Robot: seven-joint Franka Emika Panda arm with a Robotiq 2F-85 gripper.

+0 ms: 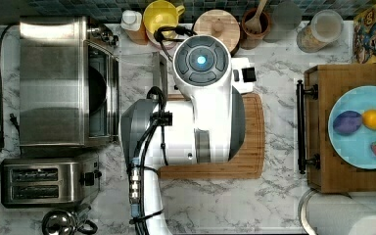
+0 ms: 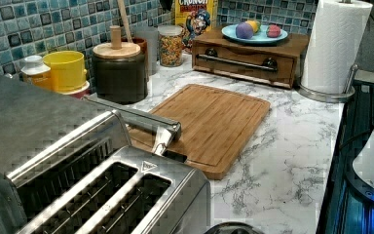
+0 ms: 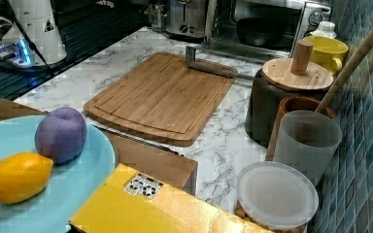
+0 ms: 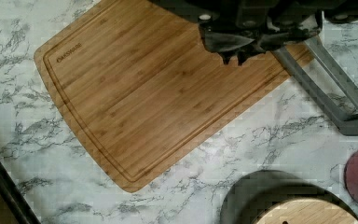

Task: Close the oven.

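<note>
Overhead, claw (image 4: 235,56) hovers beside oven (image 1: 68,81) handle.

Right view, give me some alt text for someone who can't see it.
A stainless toaster oven stands open at the far end of a marble counter, its door's bar handle reaching to a bamboo cutting board. Nearest the camera, a blue plate holds toy fruit.

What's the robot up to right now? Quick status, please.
Gripper above the cutting board, near the door's bar handle, touching nothing. Oven door down, open. Nothing blocking the door.
</note>
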